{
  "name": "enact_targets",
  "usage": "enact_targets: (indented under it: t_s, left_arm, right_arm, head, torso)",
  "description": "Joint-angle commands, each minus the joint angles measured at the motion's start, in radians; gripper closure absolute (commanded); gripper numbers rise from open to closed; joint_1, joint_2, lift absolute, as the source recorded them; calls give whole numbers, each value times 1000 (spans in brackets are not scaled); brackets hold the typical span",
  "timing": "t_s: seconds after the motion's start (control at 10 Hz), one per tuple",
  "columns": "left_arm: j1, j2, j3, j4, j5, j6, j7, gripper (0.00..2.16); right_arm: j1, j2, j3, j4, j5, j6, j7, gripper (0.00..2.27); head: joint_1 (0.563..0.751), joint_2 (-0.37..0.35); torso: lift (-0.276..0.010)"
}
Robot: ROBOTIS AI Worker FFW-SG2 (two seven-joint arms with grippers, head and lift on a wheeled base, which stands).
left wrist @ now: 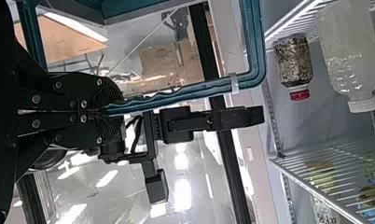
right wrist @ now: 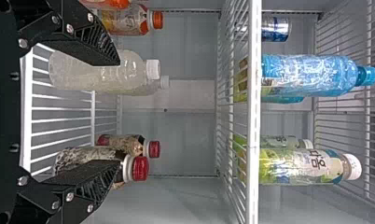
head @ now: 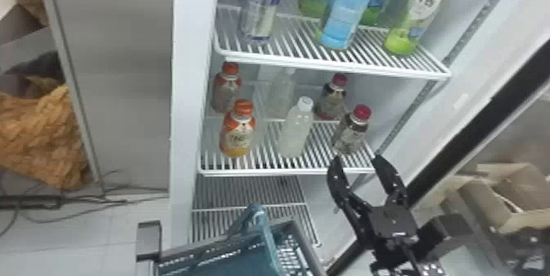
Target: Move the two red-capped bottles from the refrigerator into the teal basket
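Way in is left over mid shelf (head: pixel 282 171)'s front edge, nr R corner, to front red-capped btl (head: pixel 350 134). Rear red-capped btl (head: pixel 332 98) is part-blocked by it. Gap is left btwn front one & white-capped btl (head: pixel 295 132); headroom is limited by upper shelf (head: pixel 339 69).

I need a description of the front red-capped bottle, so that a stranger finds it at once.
In the white refrigerator, find the white wire shelf below the tall blue bottle. At its right, near the front edge, stands the small dark-speckled bottle. Its red cap sets it apart from the cloudy, white-capped bottle; its red-capped twin stands farther back.
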Motion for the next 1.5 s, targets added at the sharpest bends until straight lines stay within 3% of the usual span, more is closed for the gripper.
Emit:
enact_targets:
  t_s: [0.0,0.9,1.4]
  left_arm:
    - [0,1,0,0,0,0,0,1128]
    - [0,1,0,0,2,7,0,1128]
    - [2,1,-2,0,4,10,0,1128]
  right_arm:
    - [0,-1,0,0,0,-4,0,289]
    - [-10,1,-4,12,2,-6,-12,272]
    - [-101,-8,-14,118,8,-4,-20,130]
  head:
    - [695,-350]
    - [695,-350]
    - [695,-350]
  torso:
    - [-228]
    - [-228]
    - [-228]
